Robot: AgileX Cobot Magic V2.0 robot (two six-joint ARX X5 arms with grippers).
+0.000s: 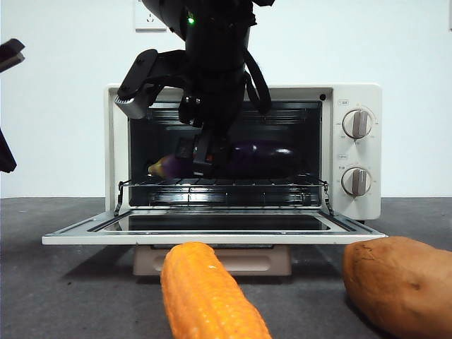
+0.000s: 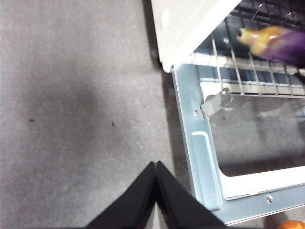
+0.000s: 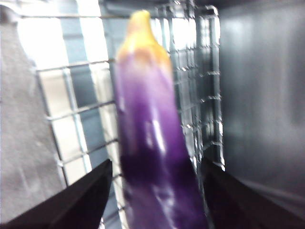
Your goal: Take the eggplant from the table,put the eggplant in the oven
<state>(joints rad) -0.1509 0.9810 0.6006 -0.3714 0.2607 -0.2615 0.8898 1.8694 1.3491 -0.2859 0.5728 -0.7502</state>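
Three views checked, front first. Oven (image 1: 353, 95) standing on table (image 1: 63, 296), door (image 1: 212, 233) folded down flat and open. Eggplant (image 1: 258, 157) lying lengthwise on wire rack (image 1: 282, 185) inside the cavity, yellowish stem end toward the side away from the knobs (image 1: 357, 152). Right gripper (image 1: 205, 159) reaching down from above into the oven mouth, at the stem half of the eggplant; arm body dark and large, blocking the upper middle of the cavity. Corn cob (image 1: 208, 296) in the near foreground in front of the door, sweet potato (image 1: 402, 282) near it on the knob side, both on the table and apart from the oven. Black tip at the upper side edge noted, not identifiable from this view.

Left wrist view: left gripper (image 2: 156, 164) above bare table (image 2: 71, 119), jaws pressed together tip to tip, nothing between them. Oven corner (image 2: 186, 28) and open door frame (image 2: 200, 152) beside it; stem end of eggplant (image 2: 276, 43) seen on the rack (image 2: 248, 76) within. Small orange edge of corn (image 2: 293, 225) at the picture's corner.

Right wrist view, blurred: right gripper (image 3: 155, 191) with jaws parted, one on each side of the eggplant (image 3: 152, 143). Gap visible between each jaw and the purple skin; contact further down cannot be told. Eggplant lying over rack wires (image 3: 76, 114), yellow stem end pointing away from the camera, oven wall (image 3: 262, 95) alongside.
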